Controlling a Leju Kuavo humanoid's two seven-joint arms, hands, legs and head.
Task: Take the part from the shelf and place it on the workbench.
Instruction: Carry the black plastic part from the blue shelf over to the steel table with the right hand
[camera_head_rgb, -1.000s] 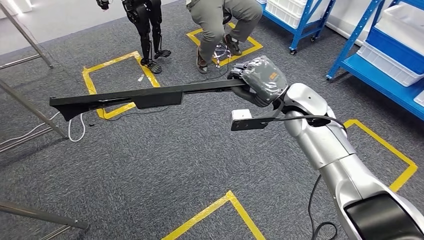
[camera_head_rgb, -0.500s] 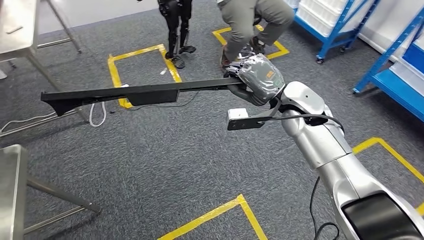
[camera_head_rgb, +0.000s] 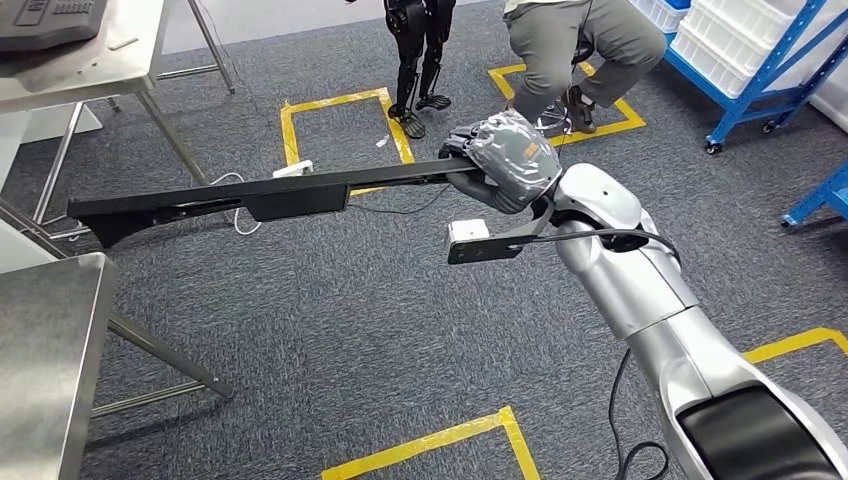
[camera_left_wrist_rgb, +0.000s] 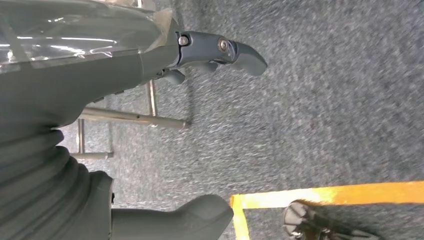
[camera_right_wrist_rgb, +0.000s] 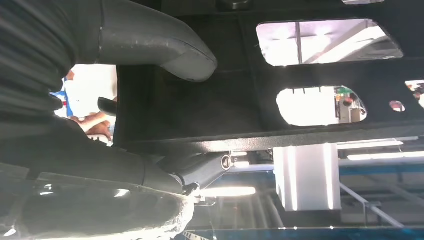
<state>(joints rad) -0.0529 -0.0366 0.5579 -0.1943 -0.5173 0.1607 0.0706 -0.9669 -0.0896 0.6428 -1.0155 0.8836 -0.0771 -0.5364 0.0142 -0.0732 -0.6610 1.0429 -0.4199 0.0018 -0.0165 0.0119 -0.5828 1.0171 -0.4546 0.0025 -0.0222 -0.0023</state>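
A long black part (camera_head_rgb: 290, 195) with cut-outs hangs level over the carpet and reaches far to the left. My right hand (camera_head_rgb: 505, 160), under a clear plastic cover, grips its right end. In the right wrist view the thumb (camera_right_wrist_rgb: 160, 47) presses on the part's black underside (camera_right_wrist_rgb: 225, 105). My left hand (camera_left_wrist_rgb: 165, 100) hangs over the carpet, thumb and fingers apart and holding nothing. The corner of a steel workbench (camera_head_rgb: 45, 350) stands at the lower left, below the part's far tip.
A second steel table (camera_head_rgb: 90, 55) carrying a keyboard stands at the top left. A person (camera_head_rgb: 570, 40) sits ahead, next to a small black robot's legs (camera_head_rgb: 415, 45). Blue shelving (camera_head_rgb: 760, 60) with white bins is at the right. Yellow tape (camera_head_rgb: 440, 440) marks the carpet.
The camera has turned left: shelves and person slid right, and the steel workbench has come in at the lower left. The part stays in my right hand.
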